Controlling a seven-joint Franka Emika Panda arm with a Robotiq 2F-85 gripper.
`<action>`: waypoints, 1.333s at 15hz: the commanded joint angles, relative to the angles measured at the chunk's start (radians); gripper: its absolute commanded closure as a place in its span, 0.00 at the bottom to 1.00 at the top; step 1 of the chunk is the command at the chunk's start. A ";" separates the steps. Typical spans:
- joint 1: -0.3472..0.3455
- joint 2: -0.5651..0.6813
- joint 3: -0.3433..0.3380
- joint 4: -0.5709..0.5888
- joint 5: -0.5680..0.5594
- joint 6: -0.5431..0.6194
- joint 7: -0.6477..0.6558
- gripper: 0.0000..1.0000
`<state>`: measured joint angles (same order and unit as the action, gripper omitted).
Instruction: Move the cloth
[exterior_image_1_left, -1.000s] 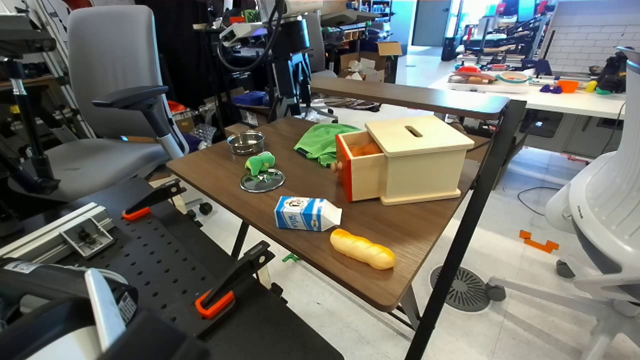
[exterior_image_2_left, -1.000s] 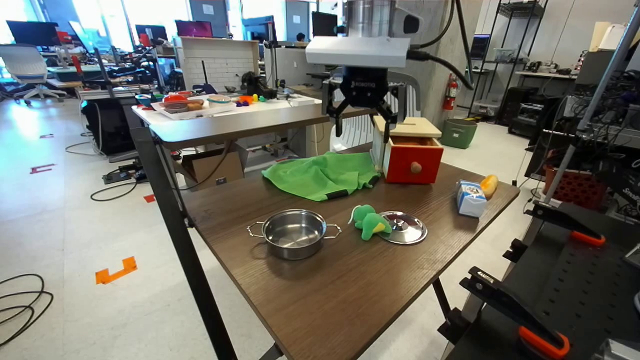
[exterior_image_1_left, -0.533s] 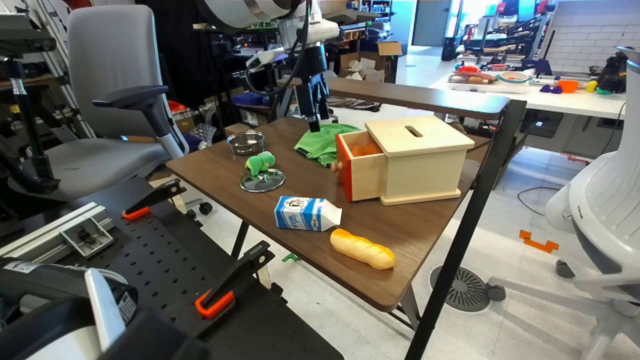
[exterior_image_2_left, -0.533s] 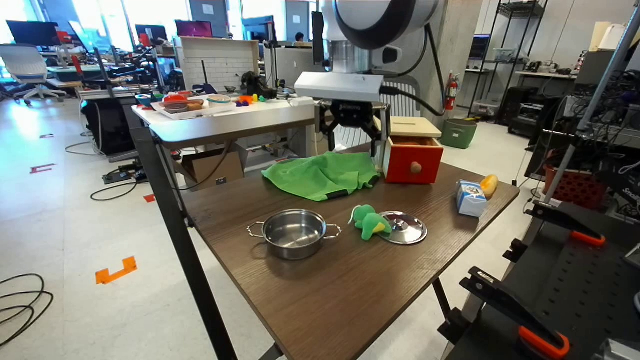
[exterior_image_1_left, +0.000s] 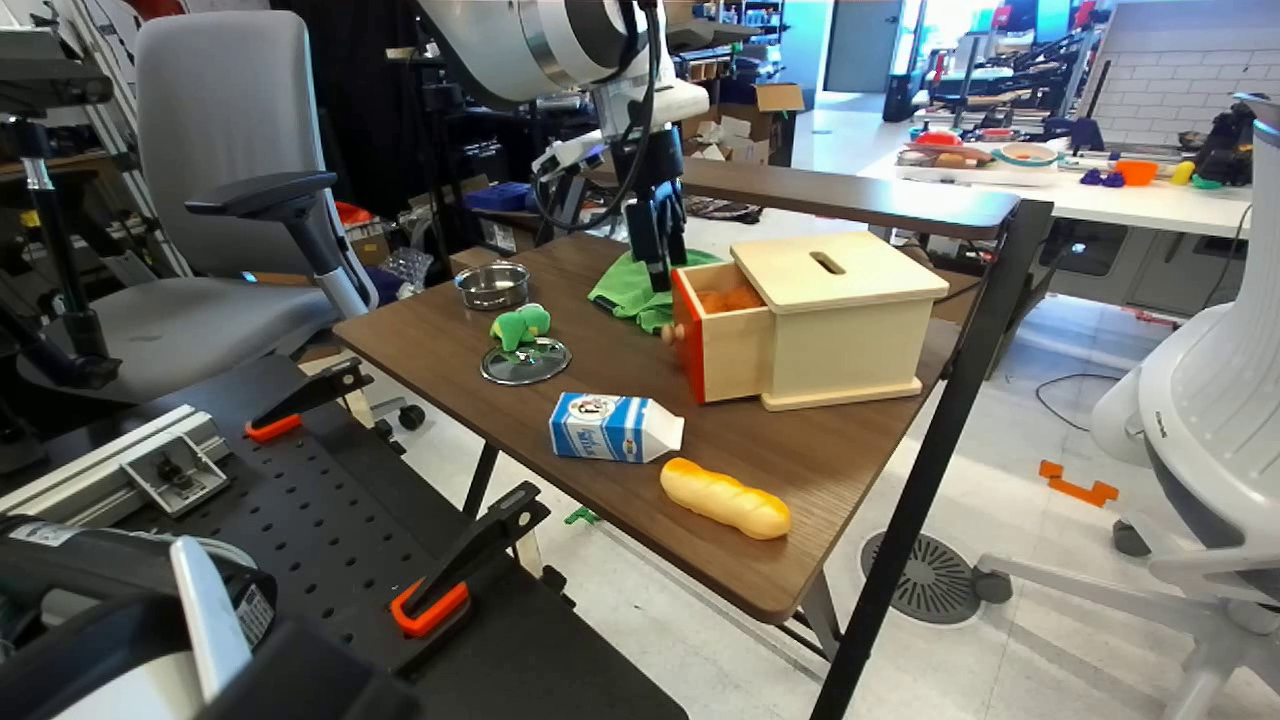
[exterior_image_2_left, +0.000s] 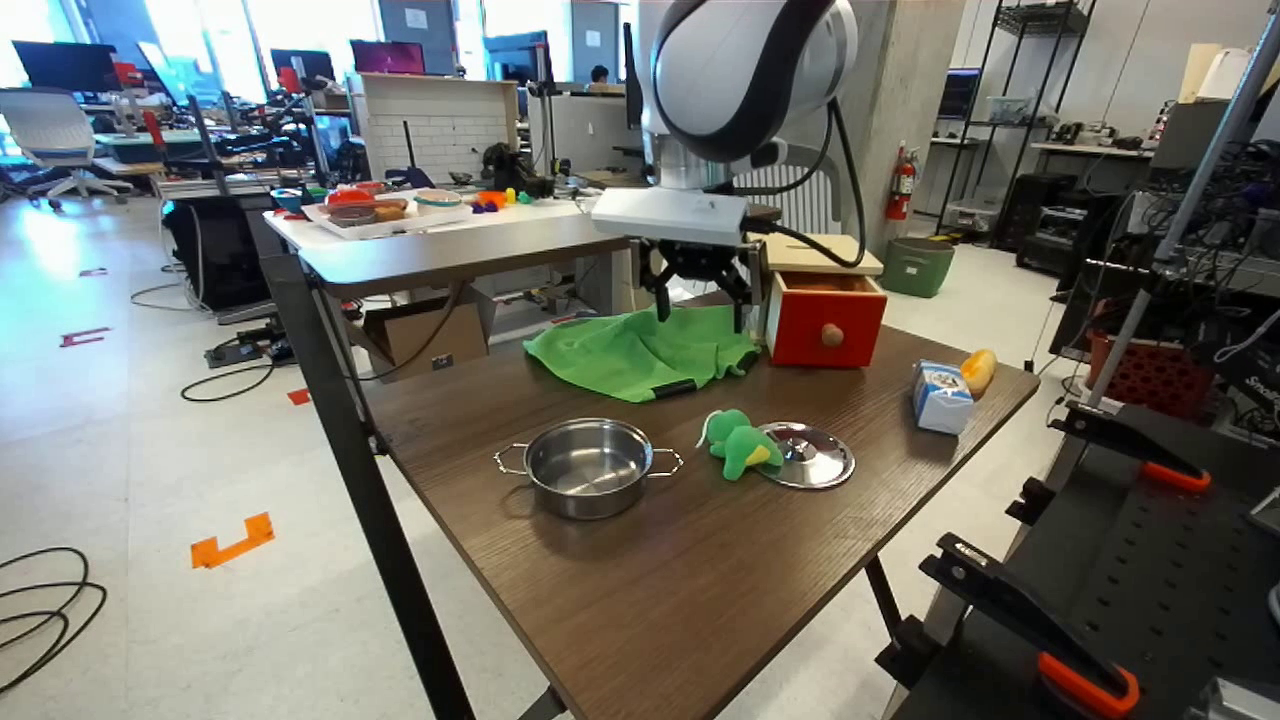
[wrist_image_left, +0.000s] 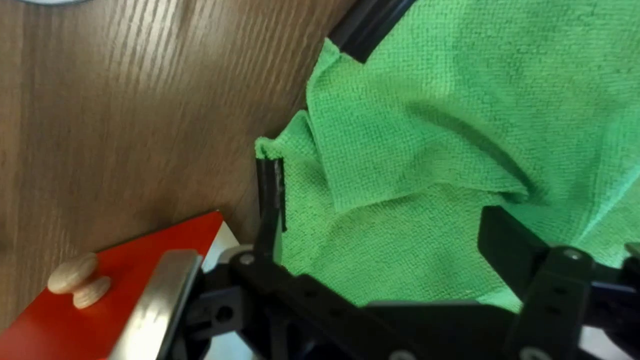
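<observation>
A green cloth with black edge strips lies crumpled on the brown table. It shows in both exterior views, partly hidden behind the wooden box in one of them. In the wrist view the cloth fills the middle and right, with a fold across it. My gripper is open and empty, pointing down over the cloth's end near the box, in both exterior views. In the wrist view the fingers are wide apart with cloth below and between them. Contact with the cloth cannot be told.
A wooden box with its red-fronted drawer pulled out stands close beside the gripper. A steel pot, a green plush toy on a lid, a milk carton and a bread roll are on the table.
My gripper has come down from high above the table to just over the cloth, shifting toward the box in one exterior view. Its fingers stay open. The cloth has not moved.
</observation>
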<state>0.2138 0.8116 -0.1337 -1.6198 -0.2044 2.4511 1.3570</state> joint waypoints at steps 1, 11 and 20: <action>-0.009 0.065 -0.004 0.091 0.039 -0.033 -0.020 0.00; -0.012 0.137 0.007 0.131 0.089 -0.018 -0.034 0.00; -0.018 0.141 0.046 0.132 0.158 -0.044 -0.118 0.00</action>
<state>0.2040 0.9450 -0.1206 -1.5021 -0.0795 2.4360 1.2906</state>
